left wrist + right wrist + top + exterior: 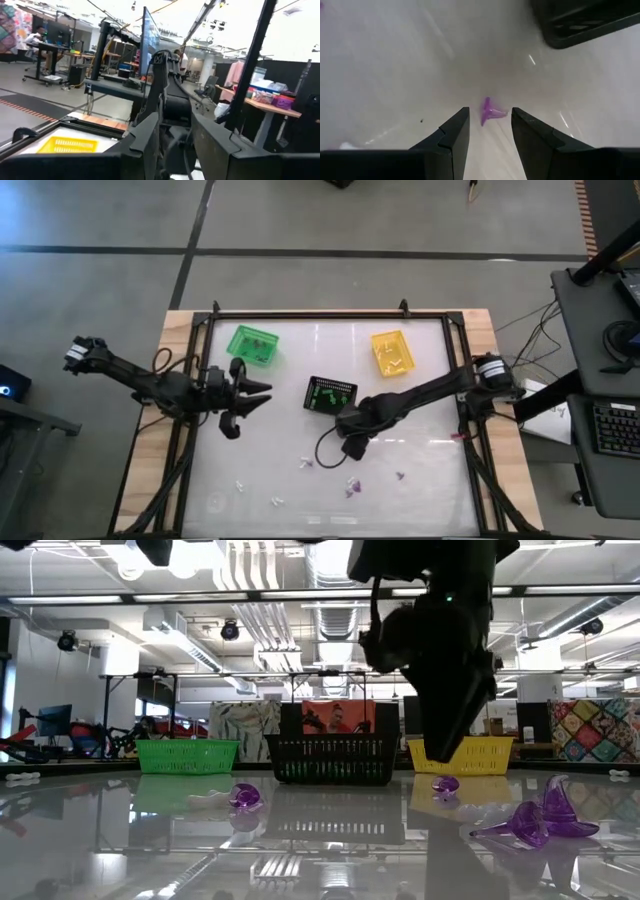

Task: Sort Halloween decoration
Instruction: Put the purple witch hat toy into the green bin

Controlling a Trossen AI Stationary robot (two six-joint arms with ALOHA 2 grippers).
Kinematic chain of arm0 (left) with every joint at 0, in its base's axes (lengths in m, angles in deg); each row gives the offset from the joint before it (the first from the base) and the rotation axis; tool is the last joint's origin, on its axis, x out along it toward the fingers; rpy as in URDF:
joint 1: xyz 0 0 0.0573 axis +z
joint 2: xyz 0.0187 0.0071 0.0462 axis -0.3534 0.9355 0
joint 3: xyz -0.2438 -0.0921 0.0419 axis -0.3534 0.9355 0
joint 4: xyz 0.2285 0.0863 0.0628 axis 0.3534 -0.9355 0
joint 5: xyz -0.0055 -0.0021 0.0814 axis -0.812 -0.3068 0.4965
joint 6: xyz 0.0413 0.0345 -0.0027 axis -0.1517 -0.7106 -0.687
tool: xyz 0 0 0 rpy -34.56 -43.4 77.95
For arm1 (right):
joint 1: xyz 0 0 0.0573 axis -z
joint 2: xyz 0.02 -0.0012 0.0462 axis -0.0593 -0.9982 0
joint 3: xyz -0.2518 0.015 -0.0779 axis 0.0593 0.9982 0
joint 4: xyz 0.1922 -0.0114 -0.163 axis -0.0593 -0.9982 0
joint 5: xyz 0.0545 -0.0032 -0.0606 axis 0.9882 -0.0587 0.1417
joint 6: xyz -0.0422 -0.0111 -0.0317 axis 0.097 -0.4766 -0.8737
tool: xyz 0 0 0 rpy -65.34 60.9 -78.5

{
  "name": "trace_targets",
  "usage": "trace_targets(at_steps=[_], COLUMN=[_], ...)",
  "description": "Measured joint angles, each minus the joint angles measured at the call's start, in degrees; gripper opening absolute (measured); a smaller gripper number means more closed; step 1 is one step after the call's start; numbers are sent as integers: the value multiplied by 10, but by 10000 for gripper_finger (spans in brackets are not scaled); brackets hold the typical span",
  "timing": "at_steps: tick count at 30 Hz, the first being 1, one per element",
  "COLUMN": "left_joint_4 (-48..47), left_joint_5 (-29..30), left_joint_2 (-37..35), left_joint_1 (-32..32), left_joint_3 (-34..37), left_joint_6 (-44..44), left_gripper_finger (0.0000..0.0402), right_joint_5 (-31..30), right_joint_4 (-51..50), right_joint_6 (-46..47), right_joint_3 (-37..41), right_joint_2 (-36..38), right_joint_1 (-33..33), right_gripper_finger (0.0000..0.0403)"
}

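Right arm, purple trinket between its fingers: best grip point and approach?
Come straight down, as the open right gripper already points. The purple trinket lies flat on the table, a narrow stem with a wider flared end. Probably close across the stem; the flared end likely slips. Its exact shape is hard to read.

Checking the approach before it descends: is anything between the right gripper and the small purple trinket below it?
Nothing visible. The right gripper hangs open above the small purple plastic trinket, with only bare white table around it.
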Motion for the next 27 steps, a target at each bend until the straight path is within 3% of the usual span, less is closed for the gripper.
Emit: trace_targets(at_steps=[18,22,27], left_joint_4=[-14,-14,-16], left_joint_5=[-13,-13,-13], left_joint_2=[-15,-15,-15], left_joint_1=[-1,-1,-1], left_joint_3=[0,0,0], left_joint_6=[0,0,0], left_gripper_finger=[100,100,100], right_joint_5=[-45,-44,-40], right_joint_4=[-6,-5,-5], right_joint_6=[21,20,15], right_joint_3=[-14,-14,-14], right_joint_2=[-52,-52,-52], right_joint_1=[-11,-11,-12], right_gripper_finger=[132,99,29])
